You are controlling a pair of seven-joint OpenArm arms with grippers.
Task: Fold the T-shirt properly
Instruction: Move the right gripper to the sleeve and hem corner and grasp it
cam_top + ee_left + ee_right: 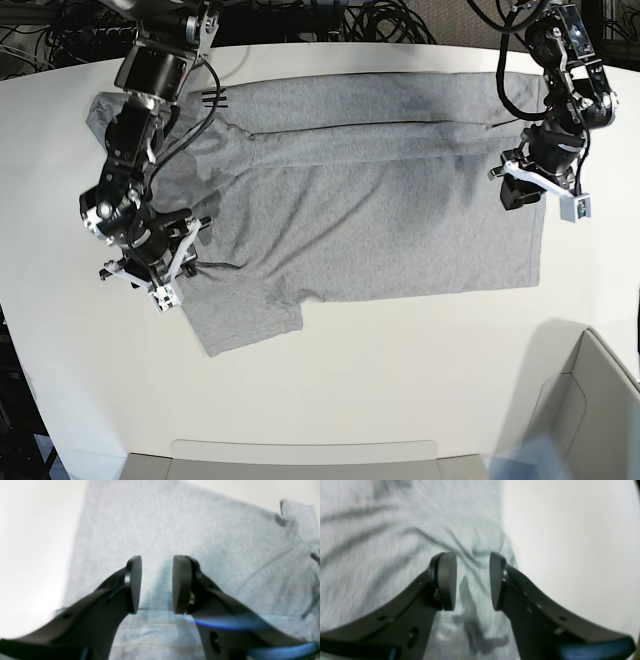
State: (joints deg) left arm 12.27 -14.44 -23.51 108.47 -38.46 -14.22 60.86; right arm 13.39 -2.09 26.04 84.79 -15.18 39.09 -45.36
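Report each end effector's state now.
Left end effector: open, over the T-shirt, holding nothing.
Right end effector: open, over wrinkled shirt cloth, holding nothing.

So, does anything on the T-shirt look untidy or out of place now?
Yes. The T-shirt lies mostly flat, but the fabric is wrinkled and bunched below the open right gripper. The open left gripper is over smooth cloth.

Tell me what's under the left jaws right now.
Grey fabric of the T-shirt, near its hem end, lies below the open left gripper, with nothing held. The white table beneath the cloth is covered there.
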